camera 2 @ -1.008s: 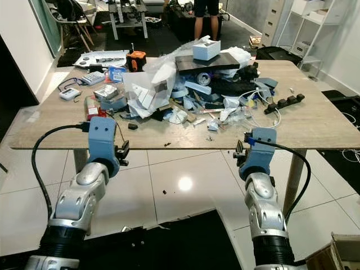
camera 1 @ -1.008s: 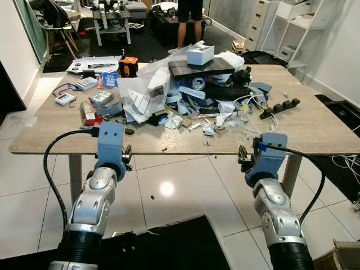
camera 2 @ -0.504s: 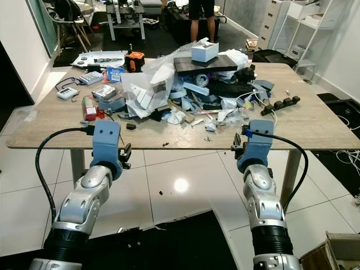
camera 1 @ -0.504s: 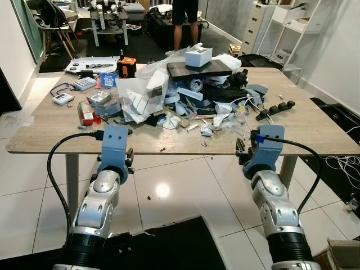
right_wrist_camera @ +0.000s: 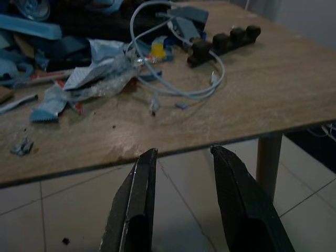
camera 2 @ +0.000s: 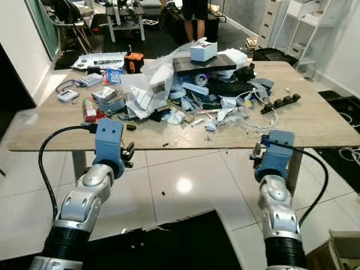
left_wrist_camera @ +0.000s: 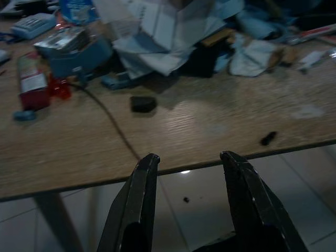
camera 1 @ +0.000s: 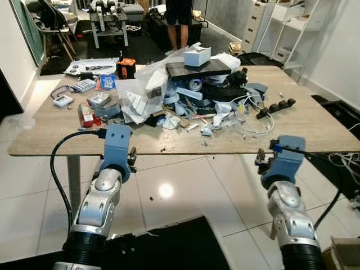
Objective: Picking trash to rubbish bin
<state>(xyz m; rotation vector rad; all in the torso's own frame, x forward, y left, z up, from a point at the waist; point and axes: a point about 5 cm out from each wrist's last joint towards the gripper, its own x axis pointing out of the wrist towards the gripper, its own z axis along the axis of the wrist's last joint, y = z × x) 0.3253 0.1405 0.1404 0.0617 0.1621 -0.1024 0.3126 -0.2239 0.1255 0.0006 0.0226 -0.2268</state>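
Nothing looks picked up yet, so by my judgement the job is at its very start: the heap of trash sits untouched on the middle of the worktop, and no rubbish bin can be made out. The left gripper hangs just short of the near worktop edge with its jaws parted and empty, and the right gripper does the same further to the right, jaws likewise spread and holding nothing. The worktop is pale wood-grain laminate with a thin dark edge. The heap mixes crumpled white paper, torn blue scraps, a flat dark board topped by a small white box, and a loose white cable looping beside a row of black knobbed blocks. A small dark lump and tiny crumbs lie on the bare wood nearest the left gripper.
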